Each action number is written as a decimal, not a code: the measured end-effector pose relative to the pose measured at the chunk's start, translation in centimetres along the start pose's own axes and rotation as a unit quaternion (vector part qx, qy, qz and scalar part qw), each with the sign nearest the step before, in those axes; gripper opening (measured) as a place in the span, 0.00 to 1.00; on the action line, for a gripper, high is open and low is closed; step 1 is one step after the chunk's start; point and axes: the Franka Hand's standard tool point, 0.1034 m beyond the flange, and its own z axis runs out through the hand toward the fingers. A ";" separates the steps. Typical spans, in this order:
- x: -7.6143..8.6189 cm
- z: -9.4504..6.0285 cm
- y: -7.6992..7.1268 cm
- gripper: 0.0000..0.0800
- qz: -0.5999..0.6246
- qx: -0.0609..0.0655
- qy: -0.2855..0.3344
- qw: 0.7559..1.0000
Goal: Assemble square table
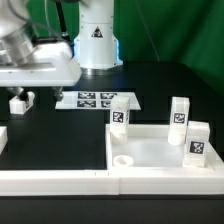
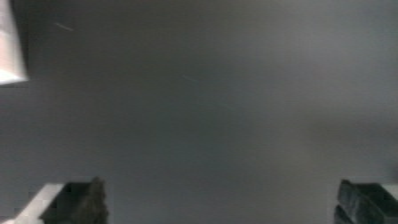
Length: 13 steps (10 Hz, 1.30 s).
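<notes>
The white square tabletop (image 1: pixel 160 152) lies at the exterior view's right front, rim up, with a round corner socket (image 1: pixel 122 158) showing. Three white tagged legs stand upright: one at its back left corner (image 1: pixel 120 115), one at the back right (image 1: pixel 180 112), one at the right (image 1: pixel 198 143). A fourth small white tagged block (image 1: pixel 22 100) lies on the black table at the left. My gripper (image 1: pixel 24 88) hangs over bare table beside that block. In the wrist view my gripper (image 2: pixel 221 205) is open with only dark table between the fingers. A white piece (image 2: pixel 11 45) shows at the frame's edge.
The marker board (image 1: pixel 95 100) lies flat in the middle, in front of the robot base (image 1: pixel 97 40). A long white border rail (image 1: pixel 50 181) runs along the front, and another white piece (image 1: pixel 3 136) sits at the left edge.
</notes>
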 end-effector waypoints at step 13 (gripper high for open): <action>-2.9 1.9 5.6 0.81 -0.028 0.011 -0.259 0.965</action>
